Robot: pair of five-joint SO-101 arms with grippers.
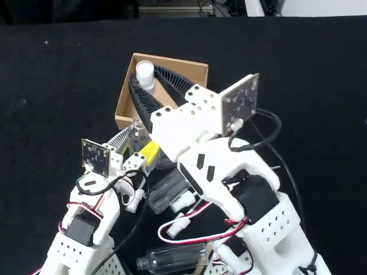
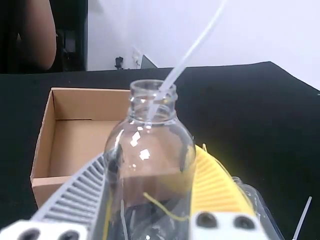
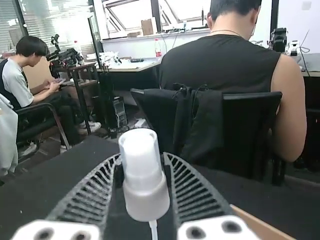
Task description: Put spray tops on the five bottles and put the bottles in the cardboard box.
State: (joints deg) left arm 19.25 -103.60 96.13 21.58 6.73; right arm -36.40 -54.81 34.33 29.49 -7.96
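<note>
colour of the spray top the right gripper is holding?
The spray top is white; clearest in the right wrist view.

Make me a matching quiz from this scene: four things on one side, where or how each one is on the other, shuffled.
1 spray top
2 upright bottle
3 cardboard box
4 spare bottle

A in the left hand
B lying on its side, unheld
C in the right hand
D brown, open on top

Pairs: 1-C, 2-A, 3-D, 4-B
</note>
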